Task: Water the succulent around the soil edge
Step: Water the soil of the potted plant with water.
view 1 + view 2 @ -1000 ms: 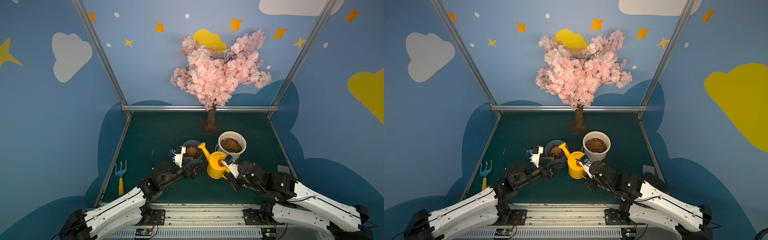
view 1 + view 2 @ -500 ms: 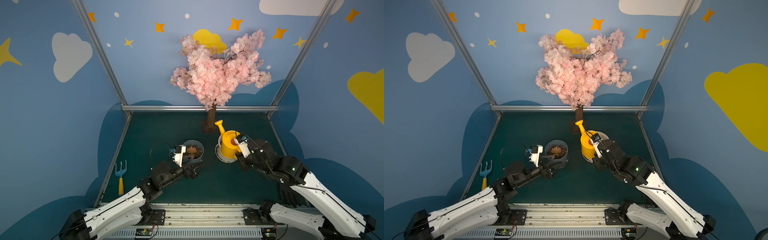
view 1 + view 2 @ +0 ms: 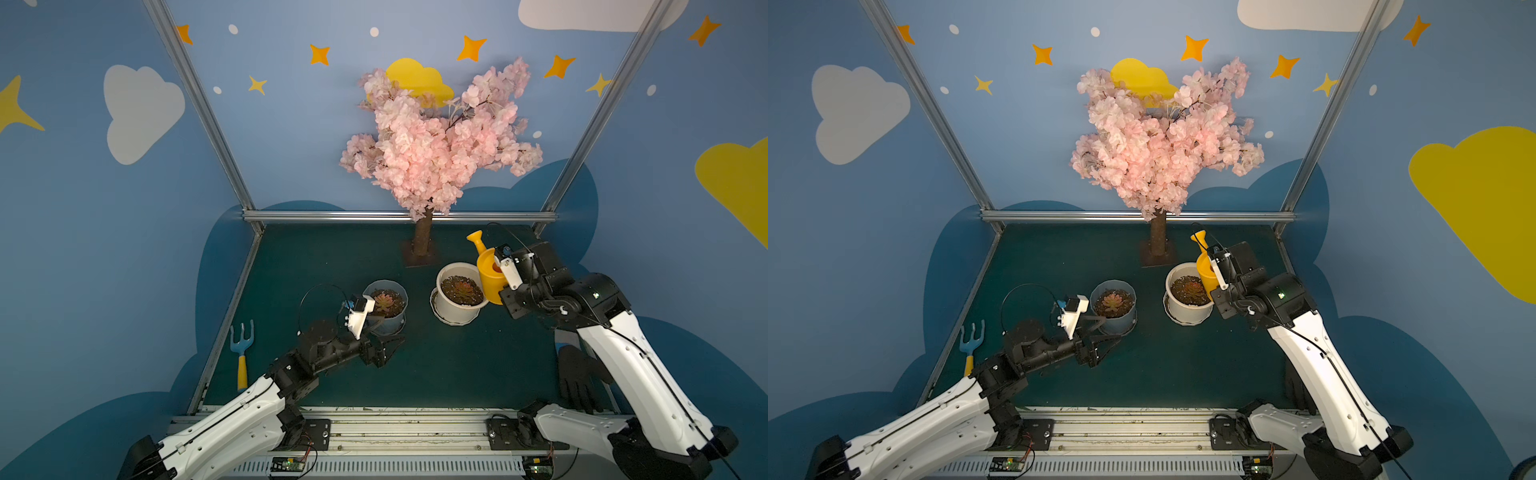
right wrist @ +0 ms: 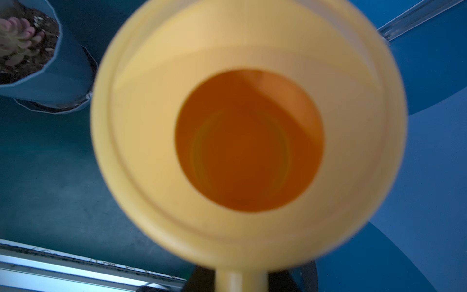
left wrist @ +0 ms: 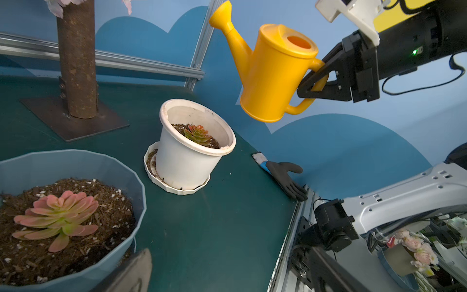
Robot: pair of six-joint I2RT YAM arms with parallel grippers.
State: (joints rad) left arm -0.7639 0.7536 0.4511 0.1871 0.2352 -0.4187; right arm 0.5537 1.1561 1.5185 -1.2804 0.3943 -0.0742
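Note:
A yellow watering can (image 3: 489, 277) hangs in the air just right of the white pot (image 3: 441, 291), roughly upright with its spout raised toward the back. My right gripper (image 5: 313, 83) is shut on its handle. In the right wrist view the can's open top (image 4: 247, 141) fills the picture. A reddish-green succulent (image 5: 197, 132) grows in the white pot's soil. A pink succulent (image 5: 58, 212) sits in a blue-grey pot (image 3: 390, 322). My left gripper (image 3: 392, 332) is open and holds nothing, low beside the blue-grey pot's front.
A pink blossom tree (image 3: 436, 145) stands on a metal base at the back centre. A blue hand rake (image 3: 242, 349) lies along the left edge. A black glove (image 3: 577, 382) lies at the right front by the rail. The white pot stands in a saucer (image 5: 177, 187).
My right arm has carried the watering can from between the two pots, up and over the white pot, to its right side. The left arm has moved only slightly.

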